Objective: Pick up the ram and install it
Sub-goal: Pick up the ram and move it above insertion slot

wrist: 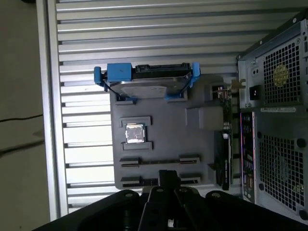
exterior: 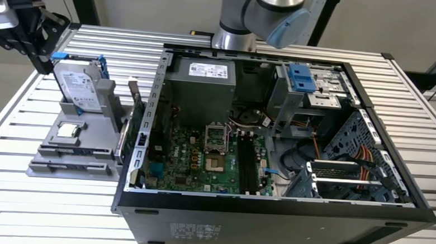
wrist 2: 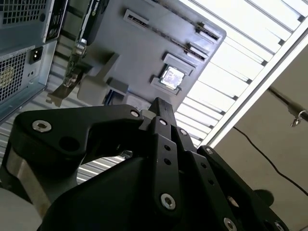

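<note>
Hand (wrist 2: 160,109) linkage looms closest in both wrist views, fingertips pressed together on nothing. What looks like the ram (wrist: 159,162) appears in the first wrist view as a thin dark strip edge-on in the grey tray (wrist: 168,130), just beside the fingertips. From the exterior view, the hand hangs high to the left of the tray's hard drive (exterior: 78,84) on the desk (exterior: 49,214).

A robotics workshop: slatted aluminium bench (exterior: 50,202), opened computer case (exterior: 273,220), grey parts fixture (exterior: 74,165).
</note>
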`<state>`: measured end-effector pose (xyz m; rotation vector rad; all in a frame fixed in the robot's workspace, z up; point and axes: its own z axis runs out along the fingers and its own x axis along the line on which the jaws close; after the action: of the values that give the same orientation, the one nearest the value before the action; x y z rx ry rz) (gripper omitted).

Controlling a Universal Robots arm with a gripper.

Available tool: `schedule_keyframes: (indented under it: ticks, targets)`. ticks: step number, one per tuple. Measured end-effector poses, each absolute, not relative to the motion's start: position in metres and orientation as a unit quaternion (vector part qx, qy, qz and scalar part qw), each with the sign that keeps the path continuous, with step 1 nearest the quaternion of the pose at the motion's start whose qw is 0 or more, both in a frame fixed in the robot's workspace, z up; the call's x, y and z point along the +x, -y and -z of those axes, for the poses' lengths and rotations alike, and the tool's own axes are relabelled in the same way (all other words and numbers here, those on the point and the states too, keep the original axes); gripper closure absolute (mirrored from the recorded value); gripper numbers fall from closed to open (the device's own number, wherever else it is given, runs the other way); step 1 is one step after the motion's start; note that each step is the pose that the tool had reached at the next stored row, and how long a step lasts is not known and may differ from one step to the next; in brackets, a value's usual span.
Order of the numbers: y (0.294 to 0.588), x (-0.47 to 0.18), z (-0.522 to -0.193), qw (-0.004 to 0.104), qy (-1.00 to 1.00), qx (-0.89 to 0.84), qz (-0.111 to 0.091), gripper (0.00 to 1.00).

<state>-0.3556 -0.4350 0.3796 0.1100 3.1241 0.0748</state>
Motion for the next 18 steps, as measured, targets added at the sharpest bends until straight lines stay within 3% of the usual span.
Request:
schedule_keyframes:
  ticks: [18]
  targets:
    - [0.456, -0.356, -0.379, 0.007, -0.999, 0.028, -0.024, 1.0]
